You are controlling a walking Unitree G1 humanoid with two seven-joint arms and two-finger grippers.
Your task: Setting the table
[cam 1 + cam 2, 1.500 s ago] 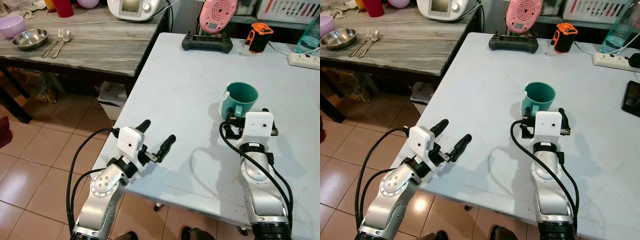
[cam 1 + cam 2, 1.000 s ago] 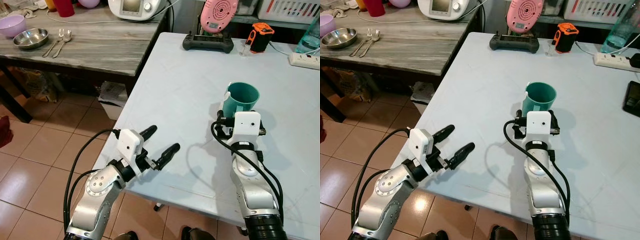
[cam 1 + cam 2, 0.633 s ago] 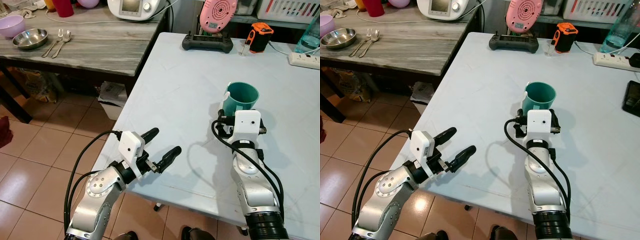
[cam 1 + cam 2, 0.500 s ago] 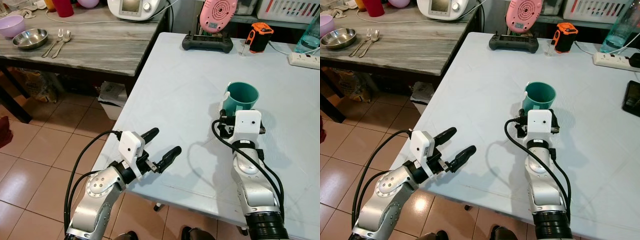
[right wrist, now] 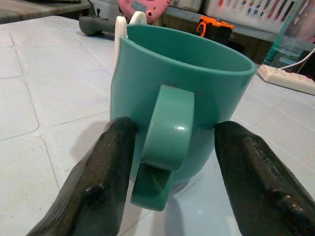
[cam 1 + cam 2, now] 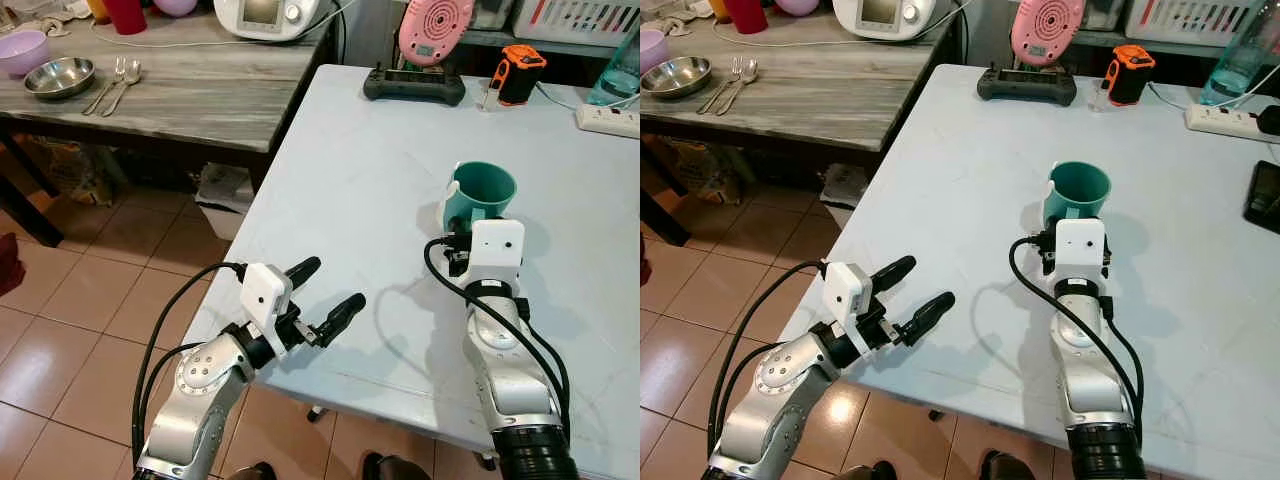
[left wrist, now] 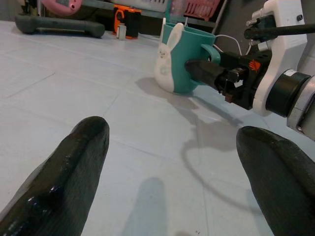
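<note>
Two black fingers (image 5: 106,187) of the right gripper (image 5: 172,182) straddle the teal mug's (image 5: 182,98) handle, jaws spread, not clamped. Upright, the mug stands on the pale counter (image 6: 350,150). Over the counter's near edge, the left gripper (image 6: 325,300) hovers with jaws wide and empty.

Left tool (image 6: 325,295) hovers with fingers spread; right tool (image 5: 170,162) fingers parted.

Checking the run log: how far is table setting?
Nothing done yet: teal mug stands upright on the light table. In hand: right gripper open, fingers straddling the mug handle. Left: bowl and cutlery sit on the wooden side table; left gripper open.
</note>
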